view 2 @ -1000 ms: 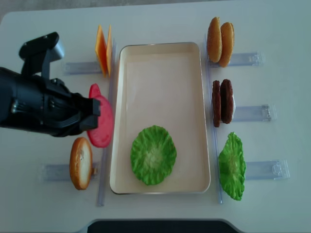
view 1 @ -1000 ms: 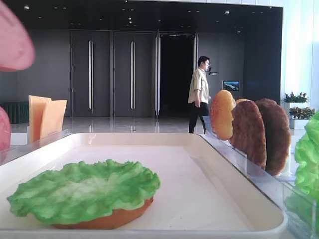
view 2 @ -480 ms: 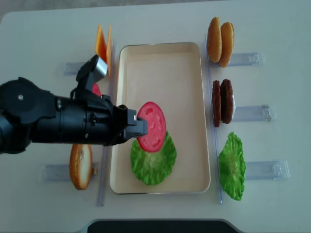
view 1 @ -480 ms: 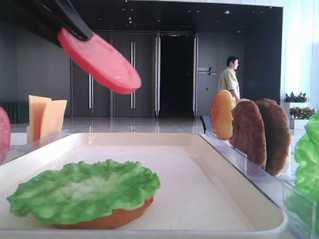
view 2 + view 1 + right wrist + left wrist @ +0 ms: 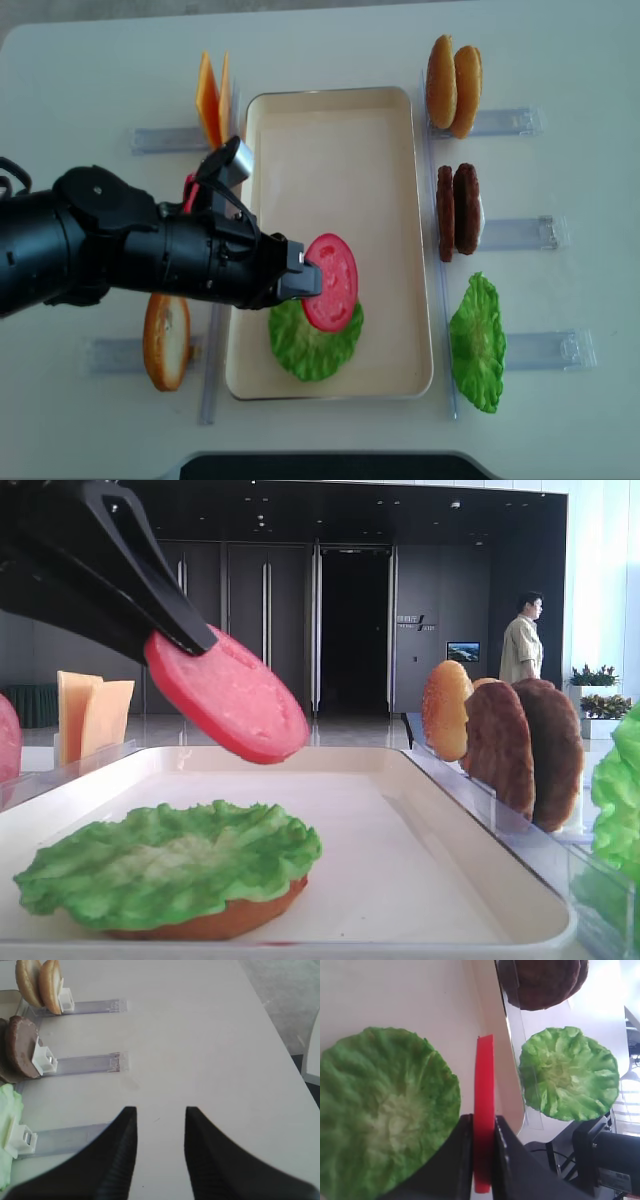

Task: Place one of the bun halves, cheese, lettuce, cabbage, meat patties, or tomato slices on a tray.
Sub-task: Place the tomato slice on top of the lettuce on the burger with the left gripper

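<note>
My left gripper (image 5: 305,283) is shut on a red tomato slice (image 5: 332,280), its fingers pressed to both flat faces in the left wrist view (image 5: 484,1125). The slice (image 5: 230,695) hangs tilted in the air above the lettuce (image 5: 310,345), clear of it. That lettuce (image 5: 170,860) lies on a bun half (image 5: 220,920) at the near end of the cream tray (image 5: 330,130). My right gripper (image 5: 160,1110) is open over bare table, right of the racks, with nothing between its fingers.
Clear racks flank the tray. On the left stand cheese (image 5: 212,98), another tomato slice (image 5: 8,738) and a bun half (image 5: 166,335). On the right stand bun halves (image 5: 453,85), meat patties (image 5: 458,210) and a second lettuce (image 5: 477,342). A person (image 5: 522,645) walks far behind.
My left gripper has carried the tomato slice rightward from the left rack to over the tray, and it now sits lower, above the lettuce. The person behind has walked right.
</note>
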You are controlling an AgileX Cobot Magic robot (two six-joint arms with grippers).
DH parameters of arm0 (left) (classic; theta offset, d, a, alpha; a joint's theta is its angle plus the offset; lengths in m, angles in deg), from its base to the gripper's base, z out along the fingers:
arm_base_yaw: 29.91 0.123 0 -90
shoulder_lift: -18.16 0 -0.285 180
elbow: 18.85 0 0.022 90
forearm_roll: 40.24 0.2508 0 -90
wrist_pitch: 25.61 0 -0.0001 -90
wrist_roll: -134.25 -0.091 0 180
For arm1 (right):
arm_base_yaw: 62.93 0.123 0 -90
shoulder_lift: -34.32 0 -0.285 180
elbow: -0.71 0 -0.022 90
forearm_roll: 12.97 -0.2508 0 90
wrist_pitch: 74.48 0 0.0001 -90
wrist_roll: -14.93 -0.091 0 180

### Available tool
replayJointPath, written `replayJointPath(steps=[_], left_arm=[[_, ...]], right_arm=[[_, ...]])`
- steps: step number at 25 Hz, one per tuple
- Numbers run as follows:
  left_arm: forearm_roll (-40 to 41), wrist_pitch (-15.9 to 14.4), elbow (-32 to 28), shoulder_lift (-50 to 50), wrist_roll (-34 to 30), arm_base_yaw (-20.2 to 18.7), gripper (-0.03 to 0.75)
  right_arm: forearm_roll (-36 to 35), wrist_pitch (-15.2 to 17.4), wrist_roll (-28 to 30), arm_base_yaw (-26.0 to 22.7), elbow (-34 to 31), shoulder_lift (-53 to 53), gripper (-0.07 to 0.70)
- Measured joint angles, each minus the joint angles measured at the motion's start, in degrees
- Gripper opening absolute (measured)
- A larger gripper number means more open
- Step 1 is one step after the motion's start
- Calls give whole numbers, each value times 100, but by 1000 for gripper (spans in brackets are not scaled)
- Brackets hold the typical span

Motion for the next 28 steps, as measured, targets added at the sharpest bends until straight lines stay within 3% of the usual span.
replayJointPath(steps=[9, 15, 20, 28], left_arm=[[55, 26, -223, 222, -57, 0, 55], [-639, 186, -592, 234, -877, 0, 55], [-1529, 135, -599, 234, -1714, 0, 55], [-1680, 172, -617, 234, -1887, 0, 55]], right_arm=[[0, 0, 0, 0, 0, 0, 230], [0, 0, 0, 0, 0, 0, 230], [0, 0, 0, 0, 0, 0, 230], [0, 0, 0, 0, 0, 0, 230]])
